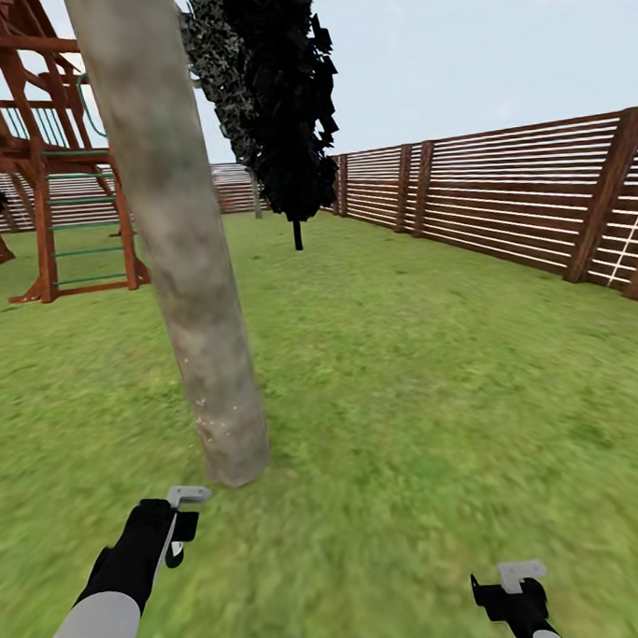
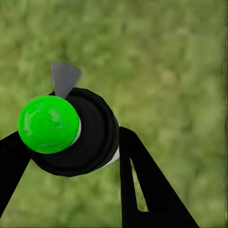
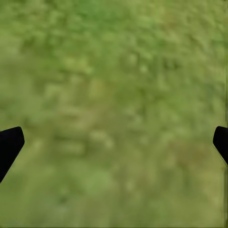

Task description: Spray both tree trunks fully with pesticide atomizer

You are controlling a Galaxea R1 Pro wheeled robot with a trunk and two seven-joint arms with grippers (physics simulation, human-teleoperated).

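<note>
I have the robot standing on the lawn of the garden, close to one tree trunk, a thick column of mottled grey-brown bark that leans slightly and meets the grass just ahead of my left gripper. In the head view that gripper sits low at the left, its black wrist and white forearm reaching toward the base of the trunk without touching it.

The left wrist view tells me more: the two black fingers are clamped on the pesticide atomizer, seen from above as a round black body with a bright green cap and a small grey nozzle tab poking out beyond it (the grass behind is just a blur). So the atomizer is up off the ground, held in my left claw, near the foot of the trunk.

My right gripper hangs low at the right over bare grass, well apart from the trunk. In the right wrist view its fingertips sit wide apart at the frame edges with nothing between them.

Further off I see a dark conifer, a wooden play frame at the left, and the brown slatted fence running along the right.
</note>
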